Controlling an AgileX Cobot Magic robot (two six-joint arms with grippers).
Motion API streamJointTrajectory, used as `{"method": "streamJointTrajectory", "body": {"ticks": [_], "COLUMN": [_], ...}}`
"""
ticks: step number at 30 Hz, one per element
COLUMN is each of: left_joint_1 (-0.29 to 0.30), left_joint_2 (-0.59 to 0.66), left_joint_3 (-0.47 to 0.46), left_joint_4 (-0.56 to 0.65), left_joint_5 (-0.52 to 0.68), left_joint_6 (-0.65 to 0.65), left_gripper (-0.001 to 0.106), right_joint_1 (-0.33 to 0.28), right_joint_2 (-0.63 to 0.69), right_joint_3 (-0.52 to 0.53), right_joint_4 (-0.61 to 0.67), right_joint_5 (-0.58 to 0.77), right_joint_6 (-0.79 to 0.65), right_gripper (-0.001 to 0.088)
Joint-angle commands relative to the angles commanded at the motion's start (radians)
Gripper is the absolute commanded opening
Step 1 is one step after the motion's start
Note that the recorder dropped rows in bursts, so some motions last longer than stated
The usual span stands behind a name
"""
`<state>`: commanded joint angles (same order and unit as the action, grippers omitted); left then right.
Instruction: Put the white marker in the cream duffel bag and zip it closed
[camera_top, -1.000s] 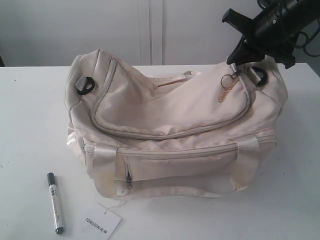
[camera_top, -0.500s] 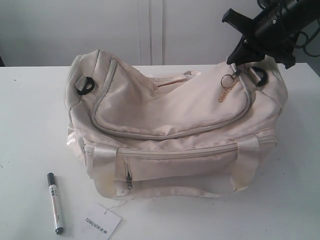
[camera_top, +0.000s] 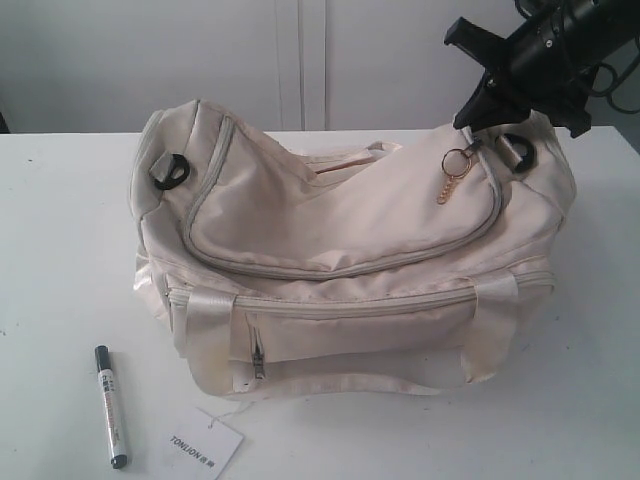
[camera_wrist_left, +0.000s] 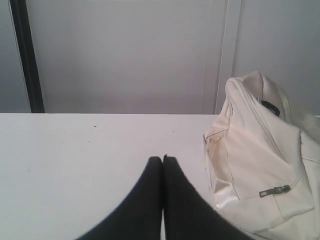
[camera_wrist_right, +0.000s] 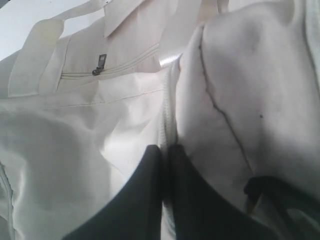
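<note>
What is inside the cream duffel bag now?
The cream duffel bag shows only outer fabric; its inside is covered. The white marker lies outside it, on the table.

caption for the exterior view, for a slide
The right gripper shut at the zip of the cream duffel bag, white marker lying on the table

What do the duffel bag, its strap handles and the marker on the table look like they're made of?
The cream duffel bag looks like soft woven fabric: it creases and sags. Its strap handles seem to be satin-like webbing, with a clear sheen. The white marker appears to be hard plastic, with a smooth barrel and dark cap; metal cannot be ruled out.
</note>
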<state>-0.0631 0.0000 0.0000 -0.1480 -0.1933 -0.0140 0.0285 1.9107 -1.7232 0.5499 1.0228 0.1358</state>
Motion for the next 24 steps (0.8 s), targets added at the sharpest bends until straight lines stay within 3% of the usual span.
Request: {"method": "streamJointTrajectory", "body": {"ticks": [5,9,14,19,24], "left_joint_1": [0.0,0.0,0.0,0.0,0.0], "left_joint_2": [0.0,0.015,0.134,0.277,0.419], "left_joint_3": [0.0,-0.085,-0.238,-0.358,-0.459], "left_joint_4": [0.0,0.011,0.07,0.067,0.056], "left_joint_5": [-0.045,0.084,0.22,0.258,0.37], "left_joint_6": [-0.019,-0.014,-0.01,-0.01,-0.01], "left_gripper": [0.0,0.0,0.0,0.0,0.0], "right_joint_1": [0.0,0.0,0.0,0.0,0.0], "right_joint_2": [0.0,0.0,0.0,0.0,0.0], "right_joint_3": [0.0,0.0,0.0,0.0,0.0], "right_joint_4": [0.0,0.0,0.0,0.0,0.0], "right_joint_5": [0.0,0.0,0.0,0.0,0.0], "right_joint_6": [0.0,0.0,0.0,0.0,0.0], "right_gripper": [0.0,0.0,0.0,0.0,0.0]}}
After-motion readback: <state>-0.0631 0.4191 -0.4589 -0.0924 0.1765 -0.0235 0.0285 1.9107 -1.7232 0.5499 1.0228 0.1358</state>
